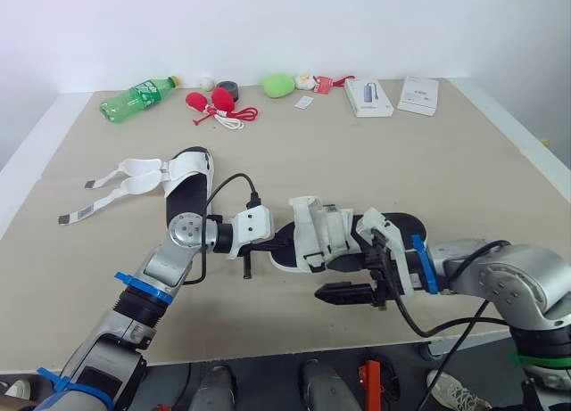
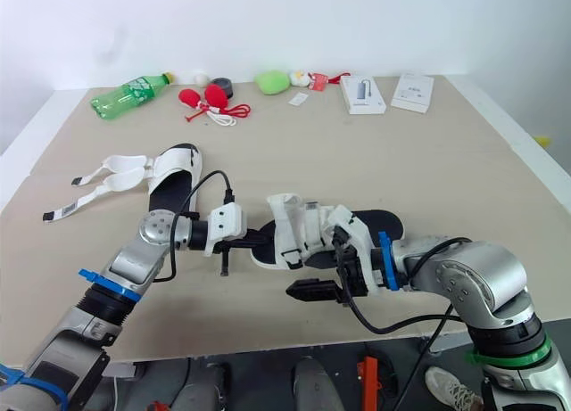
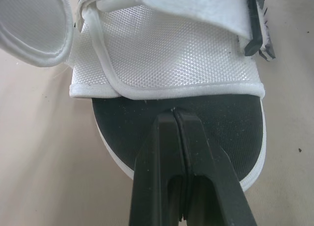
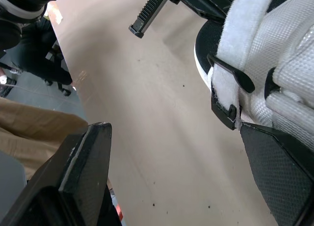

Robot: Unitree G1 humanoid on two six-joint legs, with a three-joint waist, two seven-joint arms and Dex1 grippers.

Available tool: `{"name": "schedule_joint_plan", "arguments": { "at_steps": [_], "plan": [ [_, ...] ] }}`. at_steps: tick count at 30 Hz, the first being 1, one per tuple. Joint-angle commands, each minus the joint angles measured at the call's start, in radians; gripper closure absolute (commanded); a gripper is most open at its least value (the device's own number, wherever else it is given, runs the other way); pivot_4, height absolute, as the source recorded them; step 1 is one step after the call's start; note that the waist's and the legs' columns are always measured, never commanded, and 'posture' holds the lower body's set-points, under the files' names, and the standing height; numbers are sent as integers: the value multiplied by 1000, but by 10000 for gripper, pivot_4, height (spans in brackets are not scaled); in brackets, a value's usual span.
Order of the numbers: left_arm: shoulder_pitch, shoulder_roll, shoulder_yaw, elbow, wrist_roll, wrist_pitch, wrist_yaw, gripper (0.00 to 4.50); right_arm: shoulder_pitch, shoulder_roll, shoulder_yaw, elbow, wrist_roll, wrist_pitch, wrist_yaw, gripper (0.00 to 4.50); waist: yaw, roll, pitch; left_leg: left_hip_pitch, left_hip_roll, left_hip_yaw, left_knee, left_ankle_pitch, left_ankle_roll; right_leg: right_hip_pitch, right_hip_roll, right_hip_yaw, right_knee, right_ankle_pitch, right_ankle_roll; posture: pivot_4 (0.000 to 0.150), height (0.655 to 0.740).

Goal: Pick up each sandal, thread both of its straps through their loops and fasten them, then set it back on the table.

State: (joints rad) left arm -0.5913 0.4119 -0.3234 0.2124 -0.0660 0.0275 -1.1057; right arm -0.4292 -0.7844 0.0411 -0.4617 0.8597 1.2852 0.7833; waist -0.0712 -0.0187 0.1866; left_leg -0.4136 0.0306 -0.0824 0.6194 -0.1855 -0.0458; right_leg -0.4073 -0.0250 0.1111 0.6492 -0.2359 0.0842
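On mid table (image 1: pixel 419 161), sandal (image 1: pixel 397 226), white straps (image 1: pixel 318 231) folded over it. At its toe, left gripper (image 3: pixel 174 111), fingers (image 3: pixel 157 157) pressed together, tips on the black insole (image 3: pixel 221 133). Alongside, right gripper (image 4: pixel 171 133), spread wide, one finger just beside a strap, the other over bare table. Farther left, second sandal (image 1: pixel 187 186), straps trailing loose

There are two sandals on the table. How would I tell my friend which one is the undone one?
On the beige table, find the green bottle at the far left, then come nearer the robot. The sandal there has two long white straps trailing flat across the table, while the other sandal has its straps folded over its top.
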Motion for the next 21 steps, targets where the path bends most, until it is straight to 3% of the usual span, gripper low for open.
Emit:
{"name": "schedule_joint_plan", "arguments": {
  "at_steps": [1,10,13,17,18,21],
  "plan": [
    [14,6,-28,9,24,11,-11,45000,-31,27,-16,16,3,-11,-24,437,0,0,0,0,0,0,0,0,0,0,0,0,0,0,0,1500,7400],
    [25,7,-27,-6,23,19,-6,45000,-50,74,-25,49,14,21,-54,437,-2,0,0,1,0,0,0,0,0,0,0,0,0,0,-2,1500,7400],
    [23,5,-26,-4,23,21,-4,45000,-55,93,-39,71,21,50,-71,5852,-2,0,0,1,0,0,0,1,0,0,0,0,0,0,-3,1500,7400],
    [22,7,-24,-5,24,23,-2,45000,-60,116,-60,111,24,77,-102,23095,-2,0,0,1,0,0,0,1,0,0,0,0,0,0,-3,1500,7400],
    [23,7,-24,-6,24,23,-3,45000,-60,119,-61,117,21,76,-106,24218,-1,0,0,1,0,0,0,1,0,0,0,0,0,0,-3,1500,7400],
    [24,8,-23,-7,24,24,-3,45000,-59,125,-65,126,22,80,-114,37801,-1,0,0,0,0,0,0,1,0,0,0,0,0,2,0,1500,7400]
  ]
}}
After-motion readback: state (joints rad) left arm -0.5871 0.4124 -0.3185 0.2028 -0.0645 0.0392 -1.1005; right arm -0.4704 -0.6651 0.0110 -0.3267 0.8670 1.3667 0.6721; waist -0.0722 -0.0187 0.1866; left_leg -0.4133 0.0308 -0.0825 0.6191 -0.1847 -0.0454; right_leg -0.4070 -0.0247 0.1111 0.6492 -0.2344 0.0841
